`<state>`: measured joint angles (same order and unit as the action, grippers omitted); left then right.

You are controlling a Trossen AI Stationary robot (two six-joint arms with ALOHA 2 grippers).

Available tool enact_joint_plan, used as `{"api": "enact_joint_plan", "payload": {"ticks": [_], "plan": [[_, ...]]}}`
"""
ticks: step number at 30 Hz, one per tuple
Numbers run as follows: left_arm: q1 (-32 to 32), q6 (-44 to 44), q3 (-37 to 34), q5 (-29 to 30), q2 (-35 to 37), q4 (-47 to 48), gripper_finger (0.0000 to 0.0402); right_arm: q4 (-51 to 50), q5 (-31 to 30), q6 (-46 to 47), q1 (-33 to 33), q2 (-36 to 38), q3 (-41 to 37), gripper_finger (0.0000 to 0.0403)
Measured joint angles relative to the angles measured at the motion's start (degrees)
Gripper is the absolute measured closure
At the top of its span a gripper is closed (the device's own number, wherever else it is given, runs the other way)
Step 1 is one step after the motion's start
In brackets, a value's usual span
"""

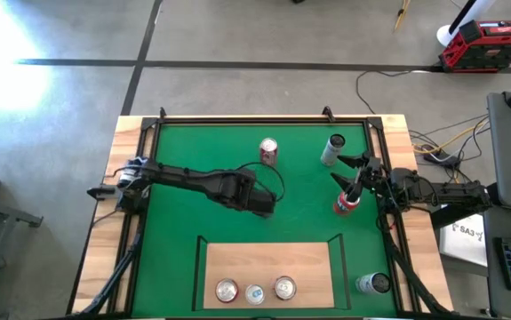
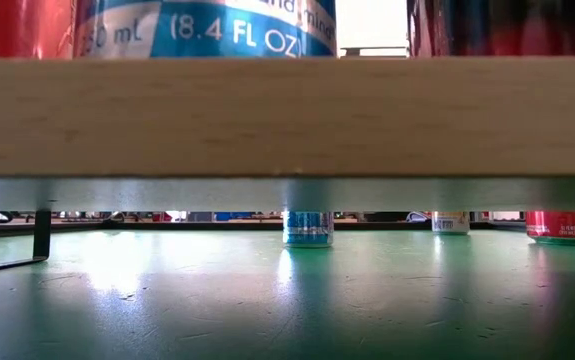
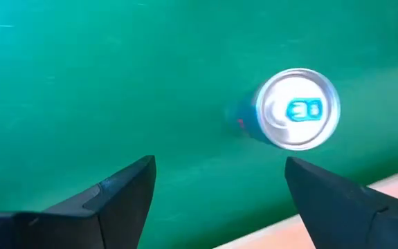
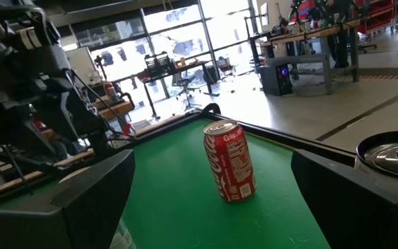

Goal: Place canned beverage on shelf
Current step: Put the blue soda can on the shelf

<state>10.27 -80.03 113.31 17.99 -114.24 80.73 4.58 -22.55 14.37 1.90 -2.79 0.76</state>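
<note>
Fingers (image 3: pixel 126 190) of the left gripper (image 3: pixel 219 200) stand apart over the green surface (image 1: pixel 211 151), grasping nothing; a blue can (image 3: pixel 297 109) stands upright just beyond their tips, near the shelf (image 1: pixel 268 260). Three cans (image 1: pixel 255 292) already stand in a row on that shelf. Right gripper (image 4: pixel 212 207) waits at the surface's right side, fingers released and spread, facing a red can (image 4: pixel 230 169).

Two dark, near-black jointed robot arms w/ boxy segments. Left arm (image 1: pixel 203 182): thin black cable looping beside the wrist, pale silver-grey fittings at its base. Right arm (image 1: pixel 433 190): black cabling along the links. Left gripper (image 3: pixel 219 197) and right gripper (image 4: pixel 212 194): matte dark, wedge-shaped fingers w/ flat angled faces.
</note>
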Motion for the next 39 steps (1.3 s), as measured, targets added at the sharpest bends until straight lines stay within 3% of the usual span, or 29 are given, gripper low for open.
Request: {"api": "enact_joint_plan", "payload": {"ticks": [5,8,16,22,26,39], "plan": [[1.2,-5.7,-0.6,1.3,0.1,3.4,0.0101,0.0,0.0,0.0,0.0,0.0,0.0,0.0022],[0.8,-4.7,-0.7,2.5,0.0,3.5,0.0107,0.0,0.0,0.0,0.0,0.0,0.0,0.0022],[-7.2,11.1,0.7,2.0,0.1,-0.6,0.0128,0.0,0.0,0.0,0.0,0.0,0.0,0.0022],[-15.8,25.9,0.5,-6.3,0.0,-8.8,0.0142,0.0,0.0,0.0,0.0,0.0,0.0,0.0022],[-20.6,31.3,0.5,-10.8,-0.8,-13.8,0.0151,0.0,0.0,0.0,0.0,0.0,0.0,0.0022],[-23.2,29.4,0.4,-11.3,-4.3,-18.2,0.0193,0.0,0.0,0.0,0.0,0.0,0.0,0.0022]]}}
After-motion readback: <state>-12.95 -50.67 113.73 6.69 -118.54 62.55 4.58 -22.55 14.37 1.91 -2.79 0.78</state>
